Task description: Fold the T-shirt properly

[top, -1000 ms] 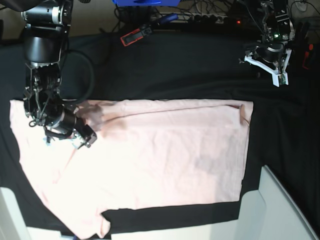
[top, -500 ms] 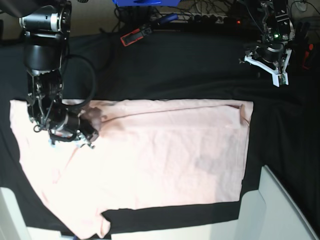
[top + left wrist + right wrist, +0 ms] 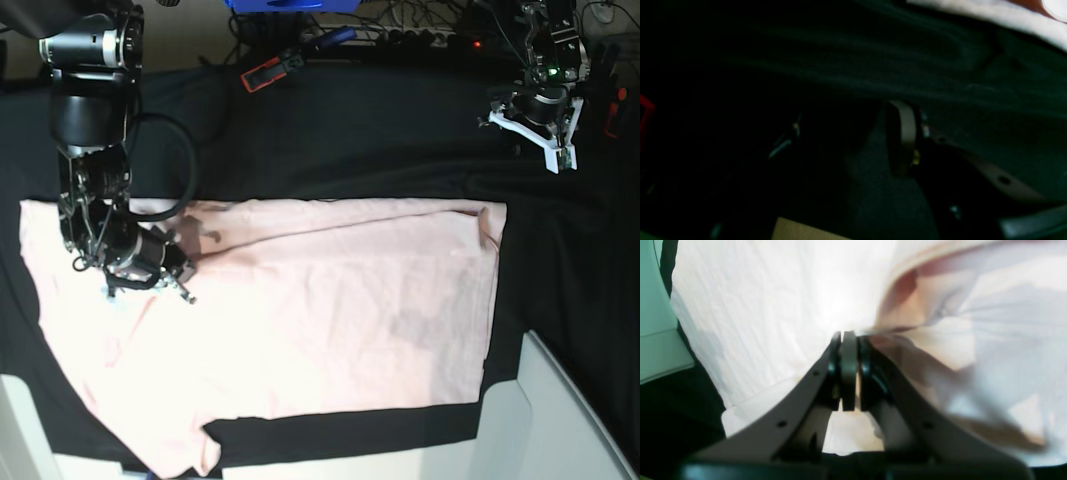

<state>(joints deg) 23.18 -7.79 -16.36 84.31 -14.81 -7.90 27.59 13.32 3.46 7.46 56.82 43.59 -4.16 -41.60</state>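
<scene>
- T-shirt (image 3: 300, 320) lay spread flat on the black tabletop (image 3: 380, 140), plain pink side up, a folded band along its far edge.
- Right pincer (image 3: 848, 340) was down on the shirt near the collar end; in the right wrist view the jaws were pressed together with a thin ridge of pink cloth bunched at the tips, so closed on the T-shirt.
- Cloth rose in a lifted flap just right of the pincer tips in that view; flat smooth cloth lay to their left.
- Left pincer (image 3: 545, 135) hung over bare tabletop well apart from the shirt's hem corner, jaws apart, holding nothing; its wrist view was too dark to add much.
- Judged step: pinch taken at the shoulder/collar area, ready to lift and carry the cloth over for a fold.
- To do it well: check the pinch holds both layers, not only the top one, before lifting; cannot tell from the views how many layers were caught.
- Lift only enough to clear the cloth below, then carry it straight across so the fold line stays parallel to the shirt's long edge.
- Move slowly; thin cotton could slip from a tip pinch or drag the rest along.
- Sleeve nearest the pincer lay loose and could trail or crumple under the fold.
- Left pincer could pin or take the far end to keep the shirt from sliding.
</scene>
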